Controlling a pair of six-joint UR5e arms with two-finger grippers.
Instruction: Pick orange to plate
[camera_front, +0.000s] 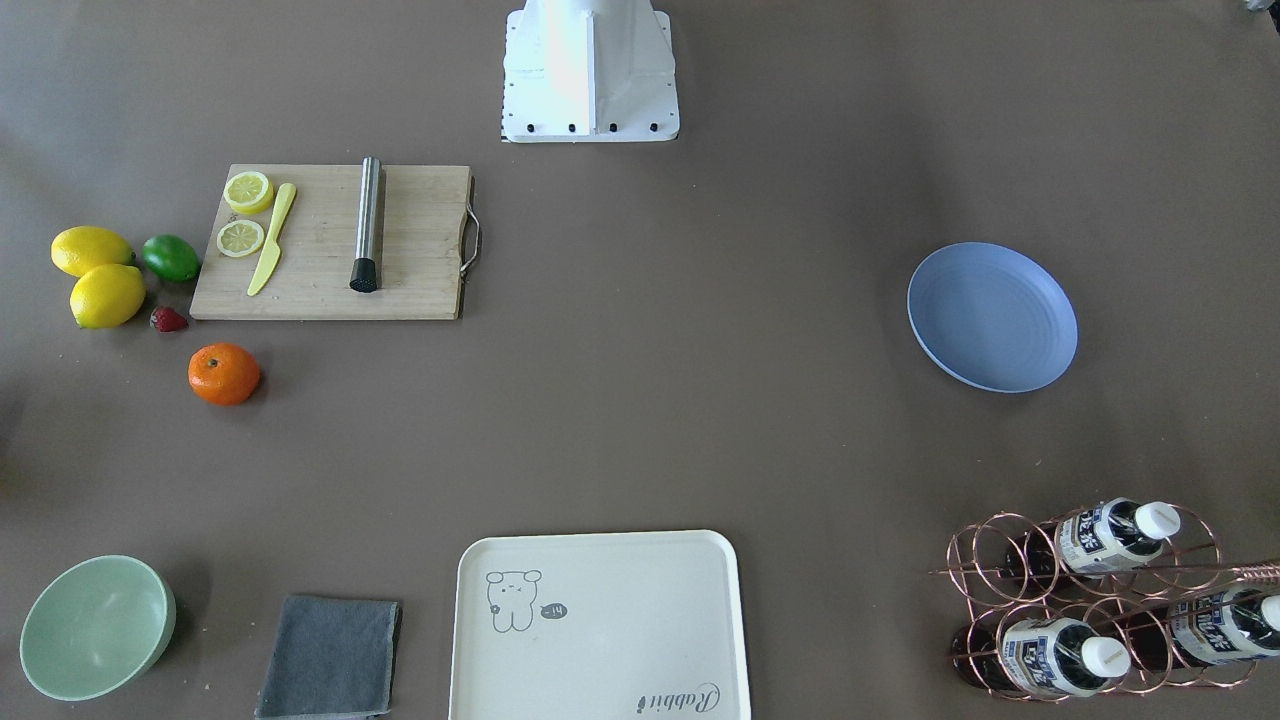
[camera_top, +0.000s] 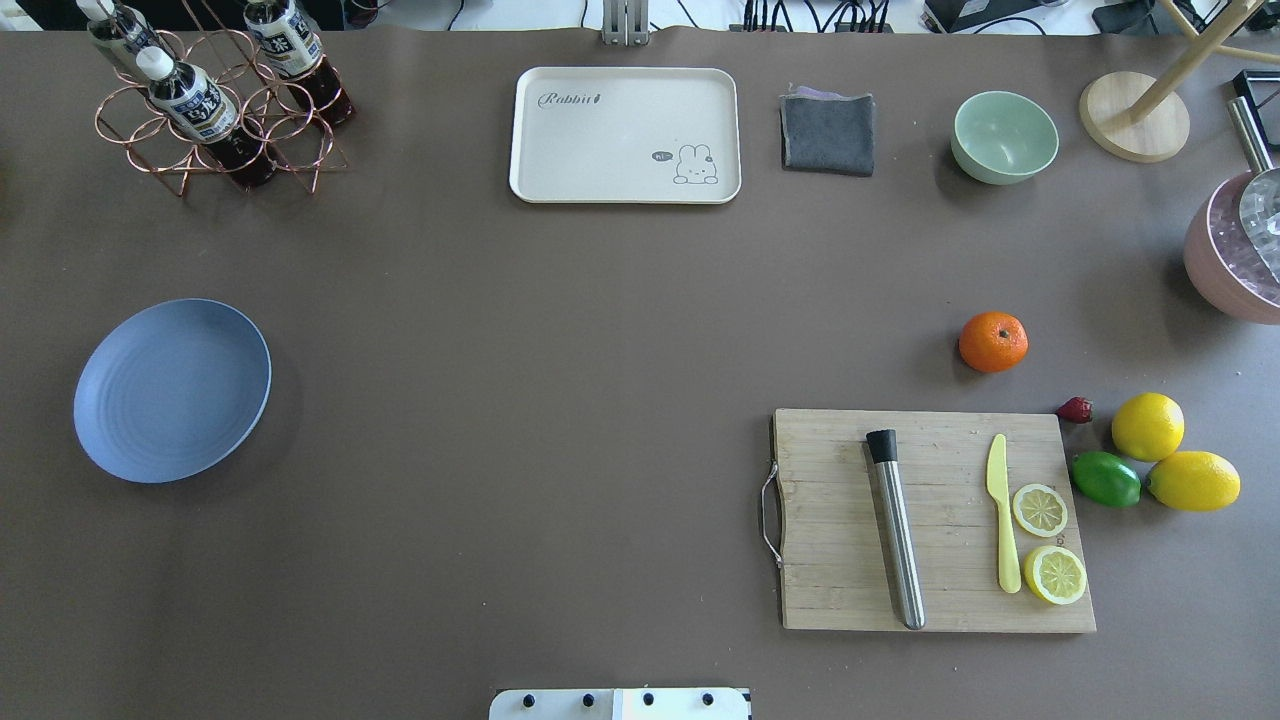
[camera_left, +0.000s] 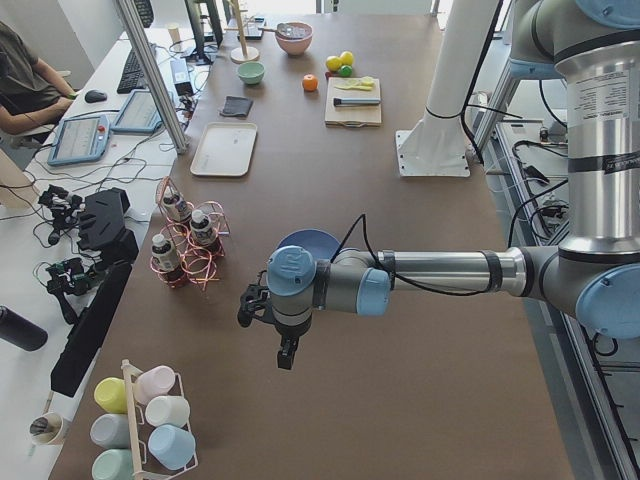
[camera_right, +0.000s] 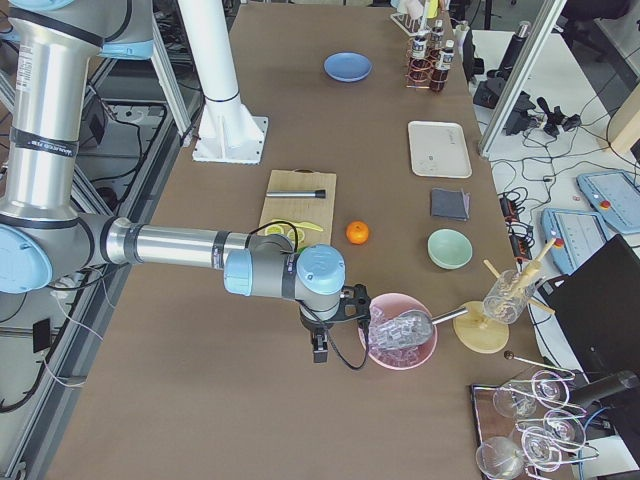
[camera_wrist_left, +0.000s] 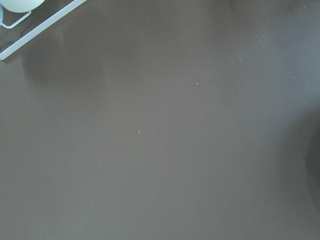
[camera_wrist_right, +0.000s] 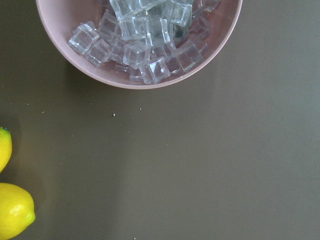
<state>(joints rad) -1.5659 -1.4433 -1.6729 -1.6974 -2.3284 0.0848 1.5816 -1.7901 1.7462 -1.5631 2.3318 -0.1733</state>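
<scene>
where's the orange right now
In the overhead view the orange lies on the table on the right side, just beyond the cutting board, with the strawberry nearby.

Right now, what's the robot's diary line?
small round orange fruit: on brown table, ungrasped | round blue plate: bare | left fingers: away, state unclear | right fingers: away, state unclear

Both arms are built alike: brushed silver tubes joined by grey housings with round pale-blue caps (camera_left: 291, 268). On the left arm (camera_left: 440, 270) a thin black cable (camera_left: 362, 230) loops along the forearm to the left tool (camera_left: 285, 352), which is black. The right arm (camera_right: 170, 245) has the same cable and a black right tool (camera_right: 320, 345). White printed labels (camera_left: 608, 100) wrap the thick tubes. The white column (camera_right: 212, 60) has a white base plate (camera_front: 590, 110) edged with black screws (camera_front: 572, 128).
</scene>
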